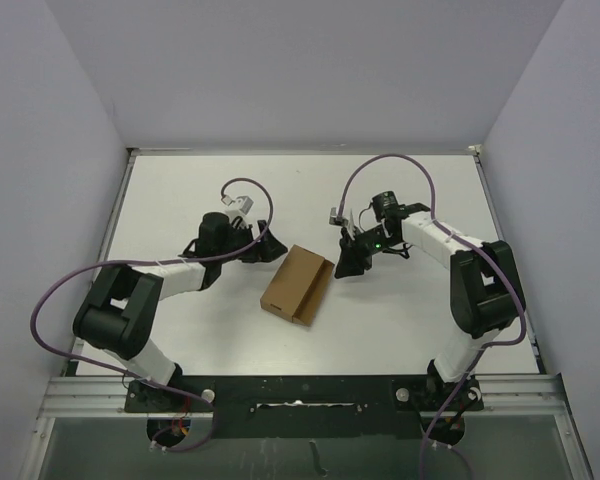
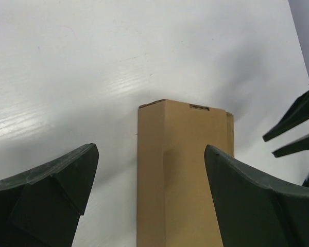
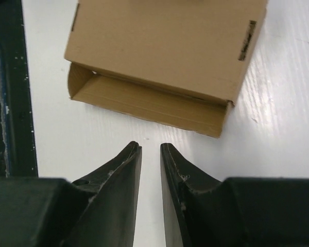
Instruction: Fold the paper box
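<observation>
Top external view, left to right: left arm [image 1: 130,300] reaches in low over the white worktop [image 1: 180,190], purple cable [image 1: 55,290] looping off it, and the left tool [image 1: 267,246] sits just beside the upper left corner of the paper box [image 1: 298,284]. Left wrist view: both dark fingers [image 2: 67,175] stand wide apart, jaws open, gripping nothing; the brown box runs up the middle between them with a gap on the left only, the right finger overlapping its right side in the view, its far end squared off with a small slot at the top edge. The box lies flat on the worktop around the centre, between the two tools, long axis tilted a bit, touching neither as far as can be seen. Right wrist view: the side of the box facing the right tool [image 1: 352,262] gapes open, with an inner panel showing under the top panel and a dark slot near one corner of the top. Right tool fingers [image 3: 124,175] are parted by only a narrow slit, nothing between them, tips near the open side but apart from it. Right arm [image 1: 480,290] bends in from the right edge, with another purple cable [image 1: 400,160] arching over it.
</observation>
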You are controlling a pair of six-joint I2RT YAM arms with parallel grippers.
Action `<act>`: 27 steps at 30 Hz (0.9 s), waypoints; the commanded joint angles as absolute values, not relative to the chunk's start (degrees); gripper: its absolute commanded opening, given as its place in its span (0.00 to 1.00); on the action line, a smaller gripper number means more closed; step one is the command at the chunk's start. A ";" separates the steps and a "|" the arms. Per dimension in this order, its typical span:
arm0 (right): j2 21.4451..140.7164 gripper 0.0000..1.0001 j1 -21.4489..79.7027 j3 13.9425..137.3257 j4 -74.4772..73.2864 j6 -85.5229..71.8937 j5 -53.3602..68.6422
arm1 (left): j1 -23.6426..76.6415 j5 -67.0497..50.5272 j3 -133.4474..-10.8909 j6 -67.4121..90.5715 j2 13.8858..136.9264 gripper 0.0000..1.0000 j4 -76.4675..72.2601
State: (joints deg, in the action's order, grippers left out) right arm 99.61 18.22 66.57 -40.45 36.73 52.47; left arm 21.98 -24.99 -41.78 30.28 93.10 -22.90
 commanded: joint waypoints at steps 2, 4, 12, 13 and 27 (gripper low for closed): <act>98.32 0.24 18.97 69.27 -45.44 41.69 61.35 | 21.89 -19.65 -37.04 28.80 91.18 0.85 -39.43; 98.35 0.24 18.99 69.38 -45.98 42.36 62.01 | 21.91 -19.28 -37.28 28.55 92.11 0.85 -40.98; 98.31 0.25 18.97 69.52 -47.10 44.69 62.66 | 22.03 -17.24 -36.94 27.12 92.97 0.98 -48.16; 98.47 0.25 18.98 69.52 -47.15 44.85 62.67 | 21.99 -17.10 -36.92 27.01 93.06 0.98 -48.66; 98.53 0.25 20.47 68.95 -47.67 48.07 63.13 | 19.27 -20.79 -35.27 30.75 94.31 0.98 -52.82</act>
State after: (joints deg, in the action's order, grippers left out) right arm 99.63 19.55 67.31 -47.22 45.78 60.66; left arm 20.97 -18.31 -35.79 28.38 92.71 -47.18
